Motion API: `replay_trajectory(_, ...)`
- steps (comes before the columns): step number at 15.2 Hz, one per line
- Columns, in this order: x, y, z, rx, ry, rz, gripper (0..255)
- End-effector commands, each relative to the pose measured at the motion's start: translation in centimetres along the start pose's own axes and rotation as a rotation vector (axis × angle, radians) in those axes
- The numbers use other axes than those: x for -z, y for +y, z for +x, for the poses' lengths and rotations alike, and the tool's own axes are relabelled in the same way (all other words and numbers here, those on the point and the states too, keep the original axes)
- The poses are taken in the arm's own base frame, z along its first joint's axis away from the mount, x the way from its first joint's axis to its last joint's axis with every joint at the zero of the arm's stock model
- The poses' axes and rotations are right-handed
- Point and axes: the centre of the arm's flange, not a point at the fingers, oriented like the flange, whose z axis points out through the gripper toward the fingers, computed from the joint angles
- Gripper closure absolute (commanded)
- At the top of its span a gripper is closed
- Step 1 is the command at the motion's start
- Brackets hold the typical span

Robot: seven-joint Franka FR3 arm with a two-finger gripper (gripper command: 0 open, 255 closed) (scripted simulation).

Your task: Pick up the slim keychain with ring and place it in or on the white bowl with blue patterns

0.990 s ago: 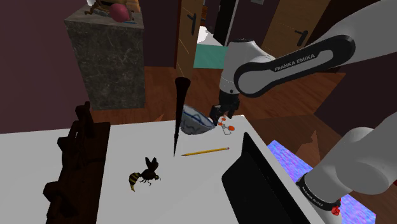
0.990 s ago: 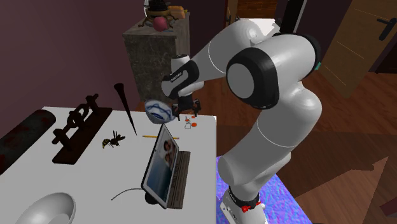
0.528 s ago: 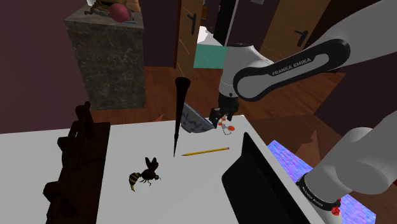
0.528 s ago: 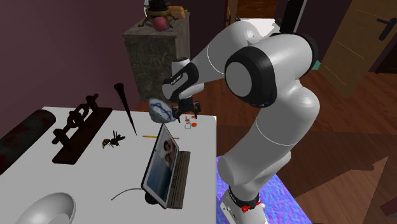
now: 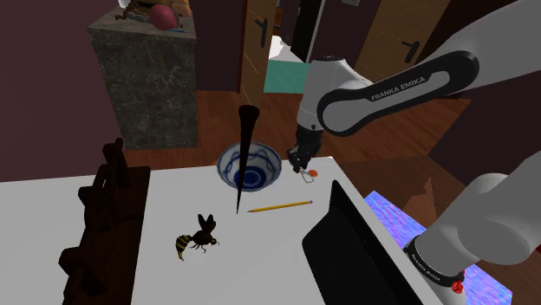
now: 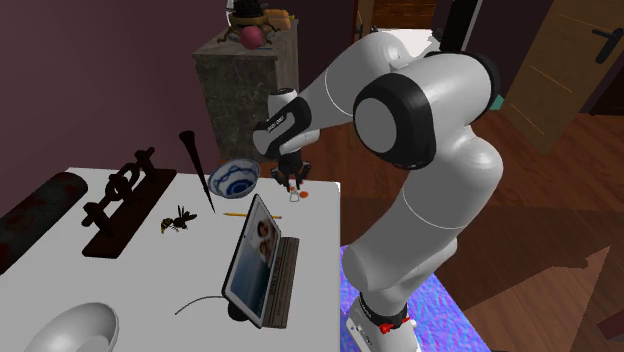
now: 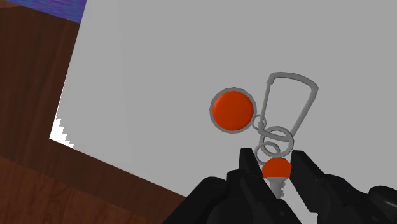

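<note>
The slim keychain (image 7: 233, 110) lies on the white table: an orange disc, a grey carabiner (image 7: 291, 94), a wire ring and a small orange-headed key (image 7: 277, 167). My gripper (image 7: 277, 173) is down on it, and both black fingers (image 7: 250, 167) clasp the key's head. In the shoulder view the gripper (image 5: 303, 164) stands at the table's far right corner, over the keychain (image 5: 311, 172). The white bowl with blue patterns (image 5: 248, 165) sits upright just to its left. From the second exterior view, the bowl (image 6: 236, 178) is left of the gripper (image 6: 291, 183).
A tall black spike (image 5: 244, 156) stands in front of the bowl. A yellow pencil (image 5: 279, 206) and a wasp figure (image 5: 198, 235) lie nearer. A dark tablet on a stand (image 5: 347, 243) rises by the table's right edge. A dark wooden rack (image 5: 102, 208) is at the left, and a grey bowl (image 6: 68, 330) near the front.
The fingers have gone from open to shut on the key. The bowl, tilted beside the gripper before, now sits upright and further to the shoulder view's left.
</note>
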Motion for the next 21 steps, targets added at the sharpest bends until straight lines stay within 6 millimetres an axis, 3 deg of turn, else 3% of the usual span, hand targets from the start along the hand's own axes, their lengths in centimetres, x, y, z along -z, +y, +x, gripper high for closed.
replay_trajectory(1, -0.7, 0.6, 0.0, -0.009, -0.014, -0.007, 255)
replay_trajectory(4, -0.7, 0.4, -0.2, -0.009, -0.014, -0.007, 255)
replay_trajectory(21, 8.3, 0.7, -0.7, -0.009, -0.014, -0.007, 255)
